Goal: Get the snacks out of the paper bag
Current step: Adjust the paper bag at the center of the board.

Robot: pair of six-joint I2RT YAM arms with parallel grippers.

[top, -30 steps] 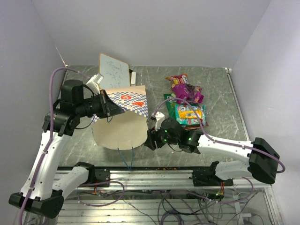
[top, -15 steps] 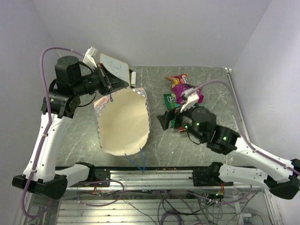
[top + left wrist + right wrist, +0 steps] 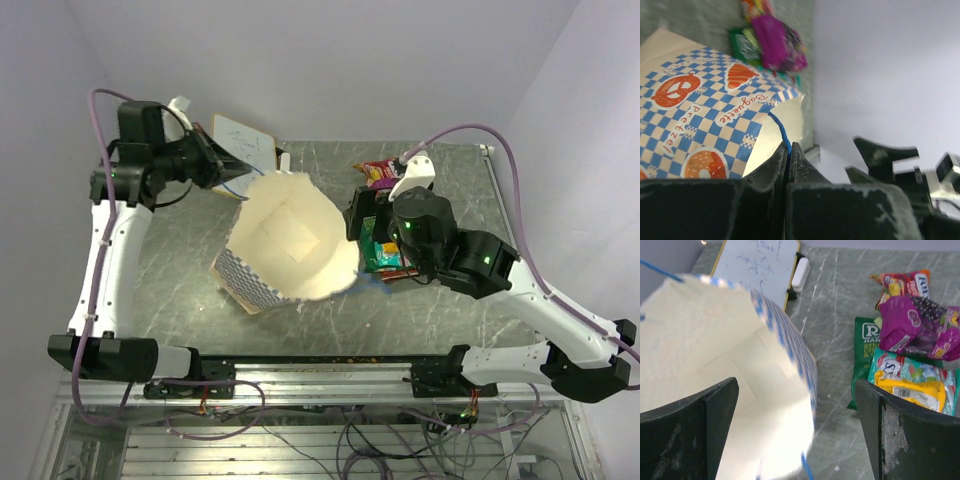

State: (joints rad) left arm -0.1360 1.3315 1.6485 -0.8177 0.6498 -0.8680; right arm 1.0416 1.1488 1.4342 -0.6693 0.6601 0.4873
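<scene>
Even bright diffuse light, soft faint shadows, both wrist views blurred at near edges

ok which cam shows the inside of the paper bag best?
Top external: it looks straight into the paper bag, with the whole cream interior and folded base visible; it looks empty. Right wrist catches part of the interior, cropped by its fingers. Left wrist shows mostly the checkered outside and blue cord.

site: robot lab test cell | plain white walls point(image 3: 320, 70) box in a grey stone-pattern table point(image 3: 180, 280) | aluminium rail point(image 3: 330, 372) along bottom of frame carries left arm point(image 3: 105, 260) and right arm point(image 3: 540, 300) | loose cables point(image 3: 350, 440) hang below
</scene>
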